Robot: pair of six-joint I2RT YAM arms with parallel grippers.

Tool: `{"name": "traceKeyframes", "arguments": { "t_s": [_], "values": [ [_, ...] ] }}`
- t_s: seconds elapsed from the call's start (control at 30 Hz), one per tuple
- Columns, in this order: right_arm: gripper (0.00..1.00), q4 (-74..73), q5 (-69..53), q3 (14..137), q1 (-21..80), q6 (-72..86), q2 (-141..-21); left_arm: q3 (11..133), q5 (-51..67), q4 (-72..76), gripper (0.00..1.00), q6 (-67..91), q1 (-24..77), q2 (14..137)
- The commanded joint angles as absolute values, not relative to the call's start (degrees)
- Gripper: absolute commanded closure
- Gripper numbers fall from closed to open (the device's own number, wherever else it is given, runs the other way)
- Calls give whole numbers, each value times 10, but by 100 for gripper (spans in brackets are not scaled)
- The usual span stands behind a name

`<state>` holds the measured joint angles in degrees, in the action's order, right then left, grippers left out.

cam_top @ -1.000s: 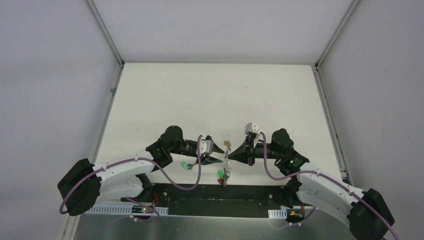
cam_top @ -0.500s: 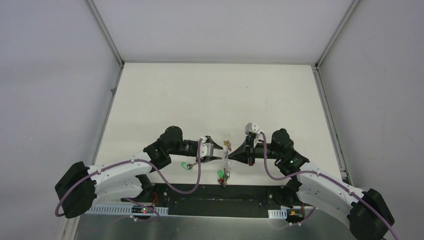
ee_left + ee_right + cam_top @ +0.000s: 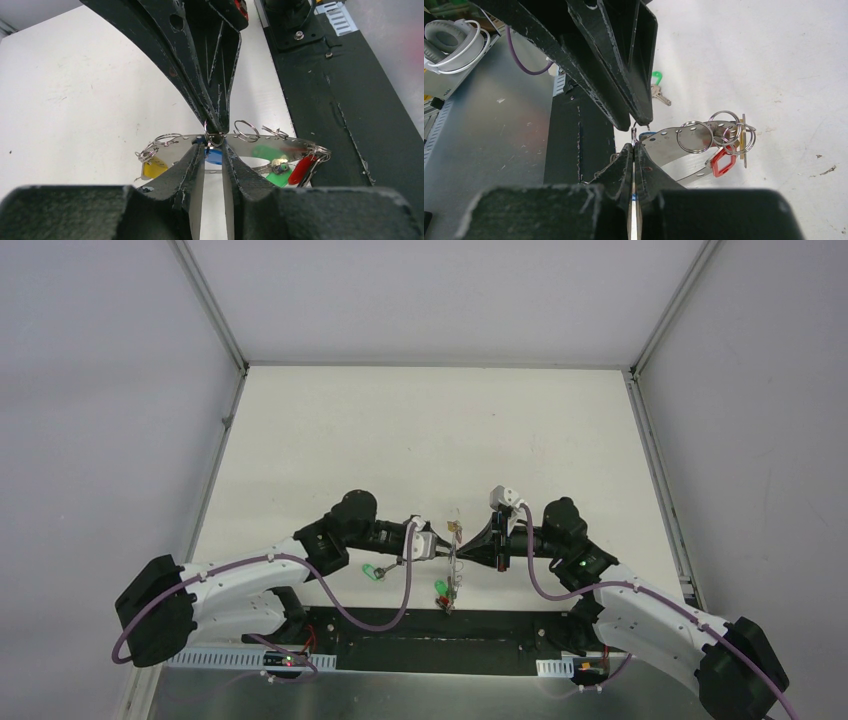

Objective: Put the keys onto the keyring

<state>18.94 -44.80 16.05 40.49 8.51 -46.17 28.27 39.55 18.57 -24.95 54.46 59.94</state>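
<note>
We have 3 views. The top external camera sits high above and behind the 2 arm bases, looking down and forward over the whole worktop [image 3: 420, 430], far enough back to take in both arms. The left wrist camera sits close behind the left gripper [image 3: 214, 146] and looks along its fingers toward the right arm. The right wrist camera sits likewise behind the right gripper [image 3: 634, 146], facing the left arm. All 3 share the keyring [image 3: 455, 562] between the gripper tips; each wrist view also shows the opposite gripper head-on.
</note>
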Motion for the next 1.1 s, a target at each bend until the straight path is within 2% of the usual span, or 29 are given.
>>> {"name": "traceKeyframes", "arguments": {
  "t_s": [0.0,0.33,0.67,0.83,1.07],
  "values": [
    [100,216,-448,183,405,85,-453,306,384,154,81,-284,556,602],
    [100,218,-447,183,405,86,-454,319,344,117,100,-304,581,613],
    [100,225,-447,183,405,89,-456,315,343,117,100,-293,599,615],
    [100,223,-447,181,405,90,-450,305,320,119,91,-276,600,592],
    [100,221,-447,180,405,91,-446,302,216,100,65,-204,601,523]
  ]
}}
